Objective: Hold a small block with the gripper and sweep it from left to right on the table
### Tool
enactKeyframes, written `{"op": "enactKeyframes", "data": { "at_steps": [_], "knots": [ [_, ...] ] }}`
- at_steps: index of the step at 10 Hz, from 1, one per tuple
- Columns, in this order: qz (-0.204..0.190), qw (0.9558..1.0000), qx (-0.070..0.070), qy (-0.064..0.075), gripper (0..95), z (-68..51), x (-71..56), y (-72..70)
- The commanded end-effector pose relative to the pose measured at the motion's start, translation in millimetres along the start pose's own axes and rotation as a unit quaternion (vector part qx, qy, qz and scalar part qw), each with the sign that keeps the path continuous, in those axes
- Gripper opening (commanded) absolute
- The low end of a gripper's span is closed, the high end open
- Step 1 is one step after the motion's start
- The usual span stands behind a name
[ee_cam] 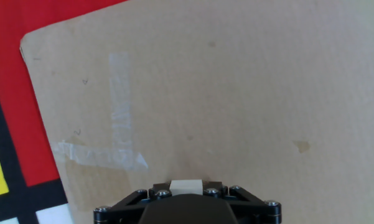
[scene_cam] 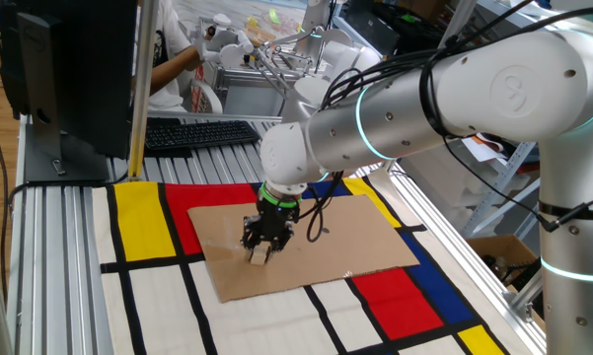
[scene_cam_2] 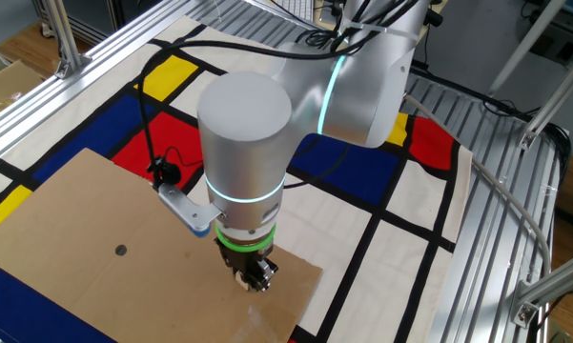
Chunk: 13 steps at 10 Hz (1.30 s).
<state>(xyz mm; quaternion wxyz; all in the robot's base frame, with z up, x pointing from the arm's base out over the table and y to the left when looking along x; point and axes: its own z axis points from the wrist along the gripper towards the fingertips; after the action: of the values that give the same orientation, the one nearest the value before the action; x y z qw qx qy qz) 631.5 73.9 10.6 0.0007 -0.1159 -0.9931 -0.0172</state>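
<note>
1. The end effector [scene_cam: 258, 250], black with a green ring above it, points straight down at the brown cardboard sheet [scene_cam: 355, 242], a little left of the middle of one fixed view.
2. In the hand view, the small block [ee_cam: 186, 185] shows at the bottom center of the frame, a pale beige cube just above the black body of the end effector [ee_cam: 186, 205] and lying on the cardboard sheet [ee_cam: 236, 93].
3. The fingertips are hidden in the hand view and too small in the fixed views, so I cannot tell if the end effector grips the block or stands loose around it.
4. In the other fixed view, the end effector [scene_cam_2: 255, 276] is at the lower center, near the right edge of the cardboard sheet [scene_cam_2: 95, 210].
5. A small dark dot mark [scene_cam_2: 121, 251] is on the cardboard, well apart to the left of it.
6. The table [scene_cam: 54, 227] has aluminium slats, and a mat [scene_cam: 143, 222] of white, red, yellow and blue rectangles lies under the cardboard.
7. Clear tape [ee_cam: 119, 134] is stuck on the cardboard at the left in the hand view.
</note>
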Motion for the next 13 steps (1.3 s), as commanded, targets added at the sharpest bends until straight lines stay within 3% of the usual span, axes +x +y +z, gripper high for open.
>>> {"op": "enactKeyframes", "data": {
  "at_steps": [1, 6, 8, 12, 13],
  "knots": [
    [0.002, 1.0000, -0.006, 0.001, 38.0, -2.4, 0.7, -0.1],
    [0.008, 0.9997, -0.023, 0.002, 38.0, -13.8, 3.4, -2.5],
    [0.009, 0.9993, -0.034, 0.008, 38.0, -26.3, 6.0, -6.2],
    [0.004, 0.9993, -0.033, 0.016, 38.0, -46.9, 13.4, -15.8],
    [0.002, 0.9995, -0.024, 0.021, 19.0, -51.7, 15.4, -18.7]
  ]
}}
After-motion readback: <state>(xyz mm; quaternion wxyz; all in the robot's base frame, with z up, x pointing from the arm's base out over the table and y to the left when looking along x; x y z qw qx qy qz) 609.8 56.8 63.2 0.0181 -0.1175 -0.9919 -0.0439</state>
